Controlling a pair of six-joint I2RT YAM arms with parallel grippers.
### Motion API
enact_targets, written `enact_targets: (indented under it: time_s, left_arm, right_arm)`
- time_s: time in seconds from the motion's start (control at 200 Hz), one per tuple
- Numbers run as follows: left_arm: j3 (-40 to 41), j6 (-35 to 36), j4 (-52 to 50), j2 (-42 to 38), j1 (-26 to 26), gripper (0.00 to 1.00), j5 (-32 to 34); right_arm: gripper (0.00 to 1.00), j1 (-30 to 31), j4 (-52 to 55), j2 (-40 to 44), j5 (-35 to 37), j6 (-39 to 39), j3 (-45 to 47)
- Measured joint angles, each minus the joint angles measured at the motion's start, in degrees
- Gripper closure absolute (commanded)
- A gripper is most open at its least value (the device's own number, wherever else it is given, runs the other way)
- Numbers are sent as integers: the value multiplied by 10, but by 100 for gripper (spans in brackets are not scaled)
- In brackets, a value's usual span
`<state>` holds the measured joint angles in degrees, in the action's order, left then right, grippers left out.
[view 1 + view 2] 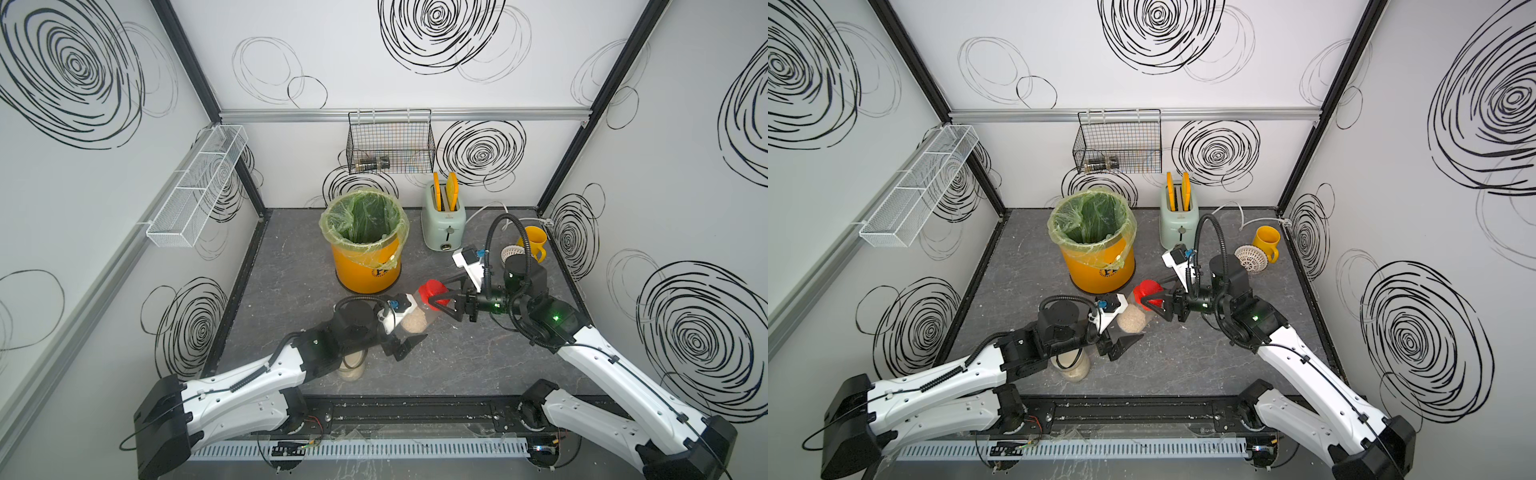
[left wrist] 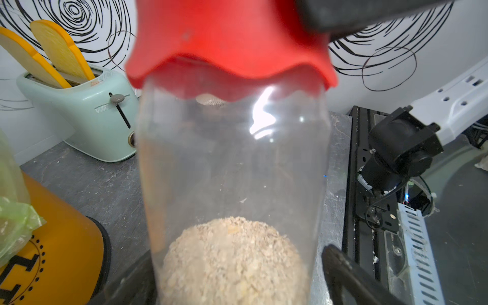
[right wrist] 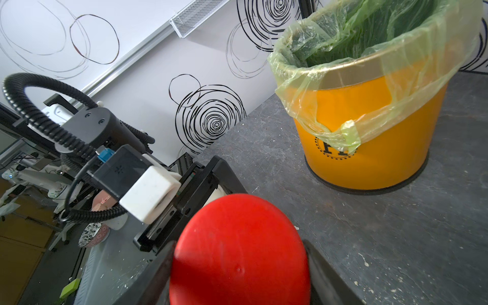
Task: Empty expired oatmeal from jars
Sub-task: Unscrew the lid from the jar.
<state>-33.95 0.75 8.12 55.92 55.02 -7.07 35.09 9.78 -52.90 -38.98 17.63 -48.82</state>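
A clear jar [image 1: 417, 316] with a red lid [image 1: 429, 288] leans in mid-table, its pale oatmeal [image 1: 413, 324] heaped at its base. My right gripper [image 1: 437, 296] is shut on the red lid [image 3: 237, 250], one finger on each side. My left gripper [image 1: 409, 345] is open at the jar's base. In the left wrist view the jar [image 2: 232, 158] fills the space between the jaws, and a small gap shows beside one finger [image 2: 343, 266]. A second jar [image 1: 352, 369] holding oatmeal stands under my left arm, which hides its top.
An orange bucket [image 1: 365, 270] with a green liner stands behind the jar. A mint toaster [image 1: 442, 226], a yellow mug [image 1: 535, 241] and a white perforated bowl [image 1: 511, 251] are at the back right. Crumbs dot the grey tabletop.
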Motion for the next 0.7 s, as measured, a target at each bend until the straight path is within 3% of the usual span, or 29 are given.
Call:
enact_targets:
  time_s: [0.7]
  left_arm:
    - [-1, -14, 11, 15, 0, 4, -9]
  right_arm:
    - [46, 12, -57, 5, -24, 31, 28]
